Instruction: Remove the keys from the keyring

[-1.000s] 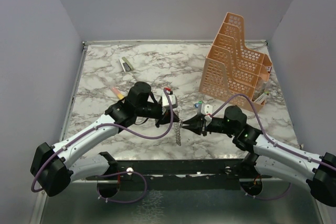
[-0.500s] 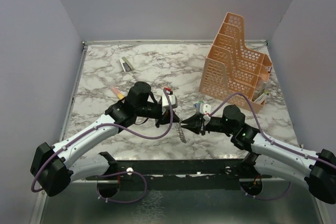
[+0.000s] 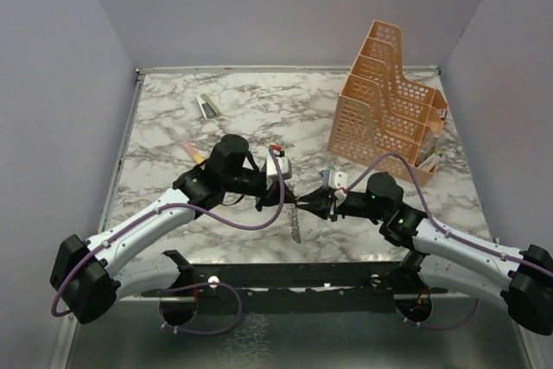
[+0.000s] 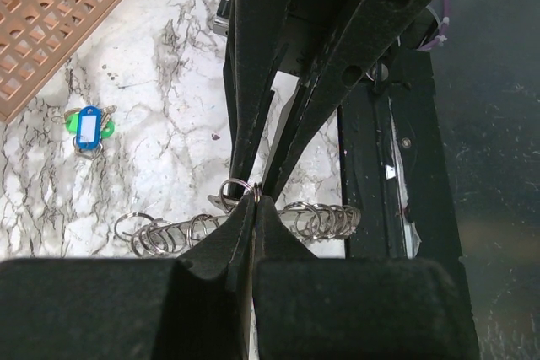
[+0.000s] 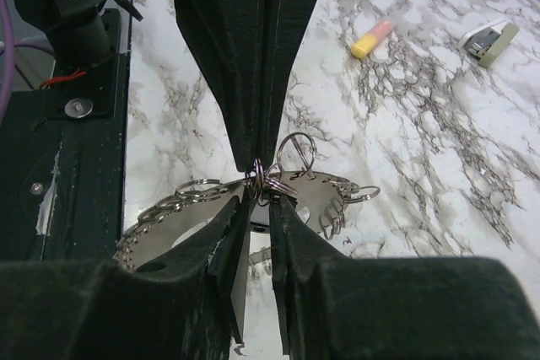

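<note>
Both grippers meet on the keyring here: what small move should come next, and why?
Probably the right gripper should close, then ease slightly back from the left gripper, to work one key along the wire. The left is closed and the right part open, tip to tip at the keyring, which hangs between them, and the keys are bunched on it; none looks free yet.

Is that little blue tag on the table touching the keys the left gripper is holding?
Apart. The left wrist view shows marble table between the blue tag and the keys.
</note>
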Robot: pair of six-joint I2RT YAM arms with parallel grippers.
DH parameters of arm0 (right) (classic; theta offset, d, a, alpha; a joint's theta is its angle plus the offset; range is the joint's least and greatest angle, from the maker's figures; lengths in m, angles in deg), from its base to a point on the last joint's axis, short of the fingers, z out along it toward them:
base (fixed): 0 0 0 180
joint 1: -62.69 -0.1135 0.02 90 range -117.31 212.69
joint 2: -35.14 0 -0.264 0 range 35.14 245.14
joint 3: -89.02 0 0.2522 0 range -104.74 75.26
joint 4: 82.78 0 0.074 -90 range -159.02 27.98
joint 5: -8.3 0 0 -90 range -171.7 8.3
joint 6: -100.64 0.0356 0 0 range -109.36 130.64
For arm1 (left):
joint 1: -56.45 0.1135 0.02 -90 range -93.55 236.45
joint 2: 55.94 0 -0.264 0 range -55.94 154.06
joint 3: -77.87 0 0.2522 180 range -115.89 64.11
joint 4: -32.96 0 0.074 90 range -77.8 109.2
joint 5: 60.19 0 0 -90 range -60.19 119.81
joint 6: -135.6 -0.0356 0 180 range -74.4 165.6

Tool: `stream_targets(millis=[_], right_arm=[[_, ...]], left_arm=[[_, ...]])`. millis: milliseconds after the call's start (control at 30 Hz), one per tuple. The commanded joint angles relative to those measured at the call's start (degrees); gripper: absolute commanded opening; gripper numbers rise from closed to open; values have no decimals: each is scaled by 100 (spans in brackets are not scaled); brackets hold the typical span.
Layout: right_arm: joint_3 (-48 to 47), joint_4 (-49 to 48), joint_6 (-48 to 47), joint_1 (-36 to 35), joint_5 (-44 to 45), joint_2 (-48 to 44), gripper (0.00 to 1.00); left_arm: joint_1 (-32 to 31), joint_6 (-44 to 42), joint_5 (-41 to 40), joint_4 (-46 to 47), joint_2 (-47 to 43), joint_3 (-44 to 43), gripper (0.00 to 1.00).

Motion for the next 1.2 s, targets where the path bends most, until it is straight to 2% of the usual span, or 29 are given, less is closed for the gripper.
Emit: stream_targets(millis=[0, 167, 467, 700, 900, 1167], right_arm=[[-214, -88, -161, 7, 189, -26, 24], [-146, 0, -264, 7, 514, -214, 27], [-317, 258, -338, 2, 9, 52, 24], [-243, 314, -317, 7, 31, 59, 16], [-175, 408, -320, 7, 205, -70, 6], [-66, 503, -258, 5, 350, -280, 4]], left_arm=[[13, -6, 317, 101, -32, -22, 0], [15, -39, 311, 63, -25, -34, 0], [16, -69, 317, 31, -33, -42, 0], [12, -73, 258, 24, -54, -49, 0], [16, -70, 164, 25, -91, -41, 0], [18, 14, 12, 153, -171, 7, 0]])
